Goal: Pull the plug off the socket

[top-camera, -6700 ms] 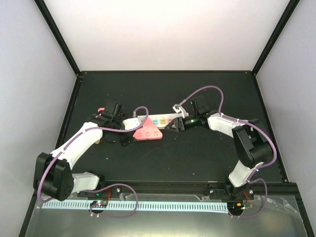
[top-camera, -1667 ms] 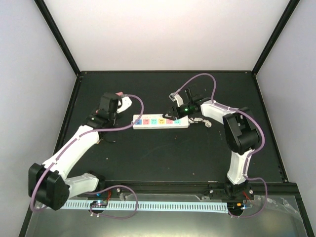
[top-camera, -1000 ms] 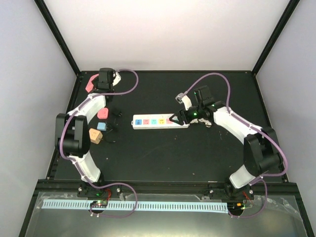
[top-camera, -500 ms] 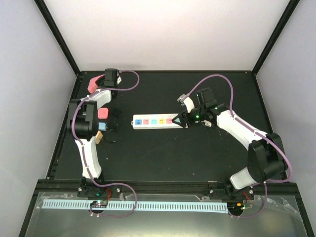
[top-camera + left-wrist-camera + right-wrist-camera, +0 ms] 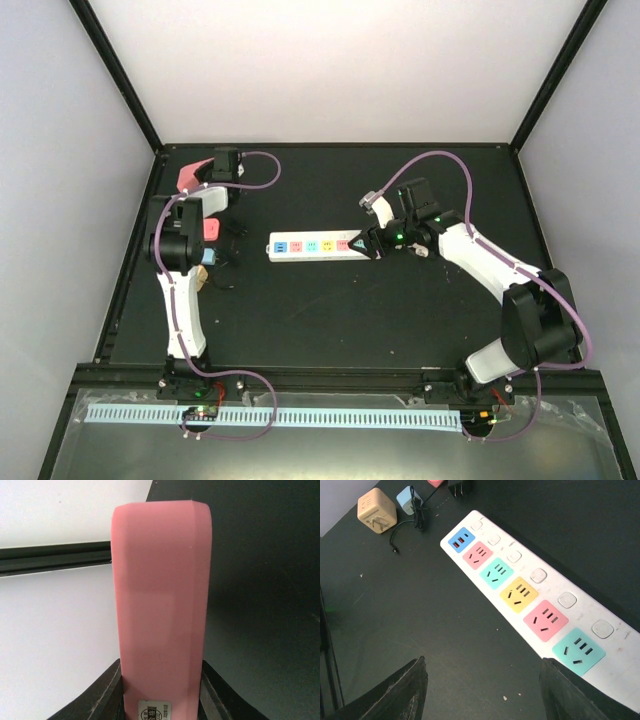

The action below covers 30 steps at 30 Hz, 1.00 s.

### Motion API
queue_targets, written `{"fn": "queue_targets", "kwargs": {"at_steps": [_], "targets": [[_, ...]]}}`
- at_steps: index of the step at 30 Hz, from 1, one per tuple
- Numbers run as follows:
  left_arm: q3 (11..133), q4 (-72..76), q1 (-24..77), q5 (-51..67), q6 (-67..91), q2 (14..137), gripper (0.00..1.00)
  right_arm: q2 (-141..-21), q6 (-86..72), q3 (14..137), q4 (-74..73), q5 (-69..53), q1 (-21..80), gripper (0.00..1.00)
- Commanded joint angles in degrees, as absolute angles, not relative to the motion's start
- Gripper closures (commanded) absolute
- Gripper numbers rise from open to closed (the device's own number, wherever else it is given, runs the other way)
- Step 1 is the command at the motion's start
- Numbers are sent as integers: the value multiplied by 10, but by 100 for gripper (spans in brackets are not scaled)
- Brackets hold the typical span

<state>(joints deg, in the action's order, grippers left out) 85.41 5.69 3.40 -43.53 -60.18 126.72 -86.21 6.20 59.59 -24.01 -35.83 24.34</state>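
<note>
The socket (image 5: pixel 325 246) is laid flat near the middle of the tabletop (image 5: pixel 330 320). Just at its right end the right gripper (image 5: pixel 482 690) is held with fingers spread wide, nothing gripped. Well apart, at the far left corner, a pink plug (image 5: pixel 161 605) is clamped between the narrowly parted fingers of the left gripper (image 5: pixel 160 692).

A white power strip (image 5: pixel 530 592) is lying straight across the black table (image 5: pixel 395 625), coloured outlets facing up, as the right gripper (image 5: pixel 482 690) is hovering just beside it, fingers spread wide. A tan cube adapter (image 5: pixel 376 511) and a blue adapter (image 5: pixel 409 500) beside a black cord (image 5: pixel 416 519) are sitting near the table's edge.
</note>
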Motion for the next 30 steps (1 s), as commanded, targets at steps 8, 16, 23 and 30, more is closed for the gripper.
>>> {"fn": "queue_targets", "kwargs": {"at_steps": [8,16,23,30], "targets": [[899,12,27,-438,-545,1282,63,-871,75,594,-230,-352,241,36],[900,-49,28,-415,-499,1281,47,-871,76,593,-231,-352,241,36],[903,-109,31,-378,-459,1260,25,-872,78,592,-229,-350,241,35],[887,-168,38,-324,-419,1216,6,-874,85,590,-226,-343,241,33]]}}
